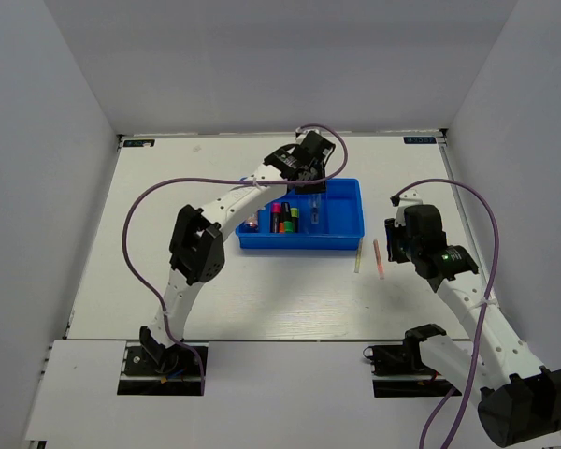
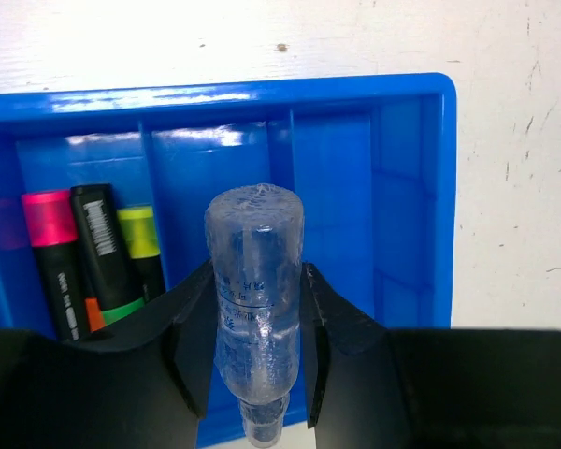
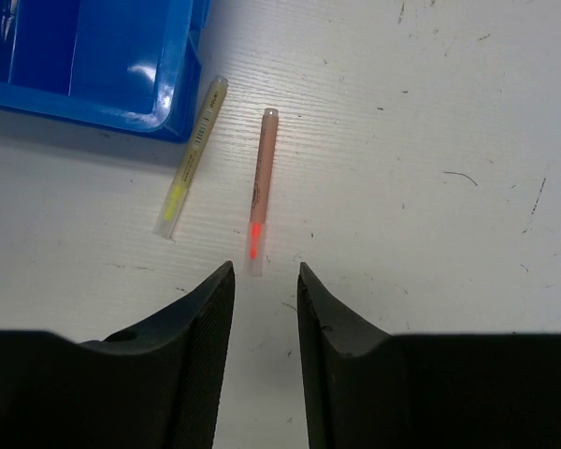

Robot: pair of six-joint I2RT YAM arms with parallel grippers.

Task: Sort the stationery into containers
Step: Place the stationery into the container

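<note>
Looking across from the left, I am finding what seems to be a pink-capped glue stick (image 1: 251, 224) lying alone in the end compartment of the blue tray (image 2: 411, 187). The highlighters are lying side by side in the next compartment, the pink-capped highlighter (image 2: 49, 220) beside the black-capped one (image 2: 138, 234), so like is being kept with like. Next I am gripping the clear glue bottle in my left gripper (image 2: 257, 299), both fingers pressing on its barrel. I am holding it nearly upright over the compartment just right of the highlighters, because I judge that slot is meant for it and a steep carry keeps it inside the dividers. Whether its lower tip is touching the tray floor I cannot tell. The compartments further right are showing nothing in the wrist view. Off the tray's right end, on the white table (image 3: 430, 112), the pale-yellow stick (image 3: 191, 159) is lying just beside the tray corner. The pink stick (image 3: 260, 192) is lying near it, almost parallel and apart from it, and both are waiting to be sorted. I am hovering my right gripper (image 3: 265, 269) over the near end of the pink stick, jaws parted with nothing between them. They are set across the stick's width, so closing on it looks like my next move.
</note>
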